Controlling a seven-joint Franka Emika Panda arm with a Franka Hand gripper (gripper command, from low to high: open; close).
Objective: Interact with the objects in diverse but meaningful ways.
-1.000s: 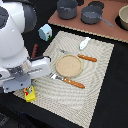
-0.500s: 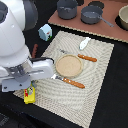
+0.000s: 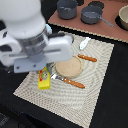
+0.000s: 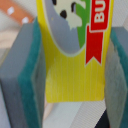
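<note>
Yellow pack point(image 4: 75, 55) sits between the hand's pads point(image 4: 31, 80), visible outside.

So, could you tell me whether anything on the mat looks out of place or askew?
Nothing stands out. The yellow pack is held above the mat between the hand's pads, and the utensils lie tidy around the round plate.

Close on yellow pack point(image 4: 75, 65) framed between two pads of hand point(image 4: 72, 75), grey blocks faced with teal. One pad point(image 4: 25, 80) and opposite pad point(image 4: 116, 75) flank pack's long edges, contact not clear (image blurred). Pack printed with grey oval bearing white-and-black figure, green patch, red banner with white letters "BU". Lower half plain yellow, finely ribbed. Pale woven mat point(image 4: 10, 20) beyond, orange-handled item point(image 4: 20, 12) at corner, partly cut off. Dark surface point(image 4: 95, 117) past pack's end.
</note>
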